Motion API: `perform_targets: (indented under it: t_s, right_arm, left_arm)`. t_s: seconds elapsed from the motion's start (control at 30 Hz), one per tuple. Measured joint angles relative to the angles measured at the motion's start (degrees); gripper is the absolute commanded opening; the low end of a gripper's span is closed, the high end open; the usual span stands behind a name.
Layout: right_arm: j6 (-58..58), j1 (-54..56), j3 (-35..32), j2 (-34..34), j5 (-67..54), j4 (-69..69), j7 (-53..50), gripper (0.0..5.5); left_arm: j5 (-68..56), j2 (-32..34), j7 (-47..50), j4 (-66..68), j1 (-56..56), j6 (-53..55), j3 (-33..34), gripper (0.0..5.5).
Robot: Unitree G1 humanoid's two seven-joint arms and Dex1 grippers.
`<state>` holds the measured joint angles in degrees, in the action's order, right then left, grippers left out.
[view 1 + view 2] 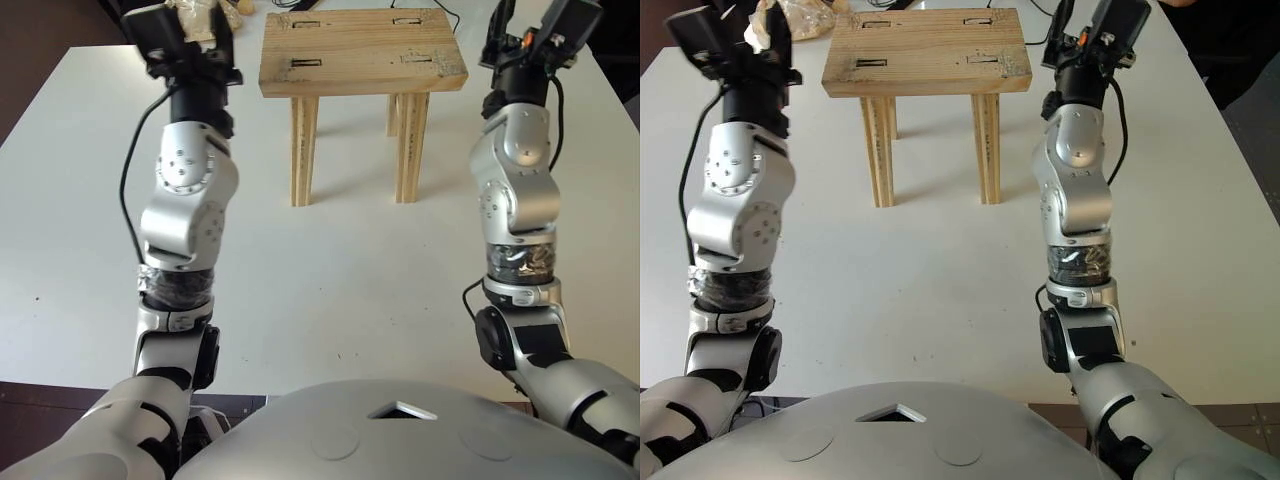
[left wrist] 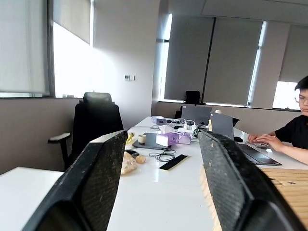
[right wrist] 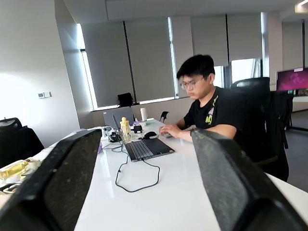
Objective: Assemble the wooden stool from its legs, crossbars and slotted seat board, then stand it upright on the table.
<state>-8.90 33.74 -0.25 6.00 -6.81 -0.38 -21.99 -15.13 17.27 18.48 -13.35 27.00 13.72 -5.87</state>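
The wooden stool (image 1: 360, 50) stands upright on the white table (image 1: 330, 290), its slotted seat board on top and its legs (image 1: 303, 150) under it. My left gripper (image 1: 222, 40) is held up just left of the seat, open, with nothing between its black fingers (image 2: 91, 192). The seat's edge (image 2: 288, 192) shows beside it in the left wrist view. My right gripper (image 1: 498, 35) is raised to the right of the seat, also open and empty, its fingers (image 3: 226, 187) spread wide.
A crumpled clear bag (image 1: 200, 15) lies at the table's far edge behind my left gripper. Farther back on the table are a laptop (image 3: 144, 148) and loose cables (image 3: 139, 180). Bare tabletop stretches in front of the stool between my arms.
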Motion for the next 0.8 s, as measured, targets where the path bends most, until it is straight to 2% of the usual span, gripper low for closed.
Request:
perform_targets:
  t_s: [0.13,0.3,0.43,0.47,0.53,0.8]
  right_arm:
    - [4.25,1.7,0.01,-1.17,4.38,5.3,-0.31,3.4]
    - [6.9,2.34,-5.37,-1.19,6.44,16.79,-3.27,3.4]
    - [8.55,1.94,-7.42,-1.68,6.43,25.26,-3.44,3.42]
    - [8.84,1.69,-7.4,-2.1,6.73,26.49,-3.47,3.42]
    - [9.37,0.62,-7.18,-3.21,7.01,27.77,-3.69,3.42]
    - [10.85,-4.83,-5.43,-8.95,9.78,27.24,-6.14,3.42]
  left_arm:
    - [6.86,-1.65,-1.08,5.81,1.94,-4.15,-0.57,2.7]
    - [8.25,-2.52,-0.6,19.57,3.12,-9.22,7.3,2.7]
    - [8.0,-4.31,-2.2,29.36,1.24,-12.33,10.68,3.25]
    - [7.99,-4.81,-2.74,30.68,0.72,-12.86,10.92,3.5]
    - [8.0,-5.63,-3.38,31.96,-0.08,-13.77,11.59,3.6]
    - [10.91,-6.12,-4.87,35.0,-0.79,-12.01,12.42,3.6]
